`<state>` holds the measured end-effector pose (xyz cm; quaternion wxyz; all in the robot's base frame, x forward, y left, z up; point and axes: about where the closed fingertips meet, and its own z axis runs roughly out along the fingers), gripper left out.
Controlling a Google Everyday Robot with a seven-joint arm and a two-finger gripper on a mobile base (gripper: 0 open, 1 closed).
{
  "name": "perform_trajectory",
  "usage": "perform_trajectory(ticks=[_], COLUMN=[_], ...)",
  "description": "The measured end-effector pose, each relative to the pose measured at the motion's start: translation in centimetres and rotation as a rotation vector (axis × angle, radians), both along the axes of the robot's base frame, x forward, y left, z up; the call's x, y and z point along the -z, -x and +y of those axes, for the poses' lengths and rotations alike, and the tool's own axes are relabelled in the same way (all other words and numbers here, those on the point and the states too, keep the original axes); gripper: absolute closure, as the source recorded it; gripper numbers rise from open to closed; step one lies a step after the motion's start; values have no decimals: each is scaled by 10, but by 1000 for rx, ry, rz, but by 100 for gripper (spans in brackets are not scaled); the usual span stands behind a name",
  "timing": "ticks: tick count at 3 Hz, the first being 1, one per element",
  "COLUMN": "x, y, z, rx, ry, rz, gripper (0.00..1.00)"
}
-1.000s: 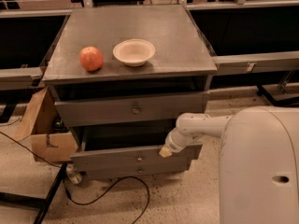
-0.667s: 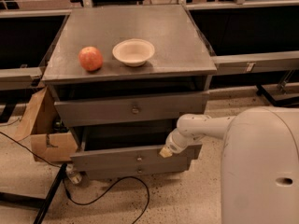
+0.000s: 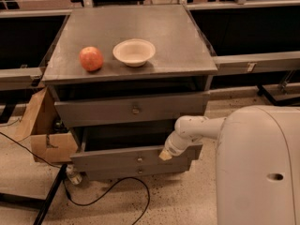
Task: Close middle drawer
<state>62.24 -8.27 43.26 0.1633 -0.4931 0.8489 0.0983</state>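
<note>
The middle drawer (image 3: 117, 159) is a wide grey front with a small round knob (image 3: 139, 159), second of three fronts on a grey metal cabinet. It stands pulled out, with a dark gap above it. My gripper (image 3: 165, 154) is at the end of my white arm (image 3: 197, 128). It sits against the right part of that drawer's front, at its upper edge. The uppermost drawer front (image 3: 93, 110) with its larger knob is above. The lowest front (image 3: 112, 172) is just below.
A red apple (image 3: 91, 58) and a white bowl (image 3: 134, 52) sit on the cabinet top (image 3: 178, 41). An open cardboard box (image 3: 44, 135) stands left of the cabinet. A black cable (image 3: 108, 191) lies on the floor in front. My white body (image 3: 258, 168) fills the lower right.
</note>
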Motion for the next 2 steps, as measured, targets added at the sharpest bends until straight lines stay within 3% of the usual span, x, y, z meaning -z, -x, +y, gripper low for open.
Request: perform_trajectory(ticks=[1, 2], x=[-2, 0], y=[-1, 0], z=[1, 1], rx=[-2, 1], ry=[0, 4], rz=[-7, -13], gripper=[85, 62])
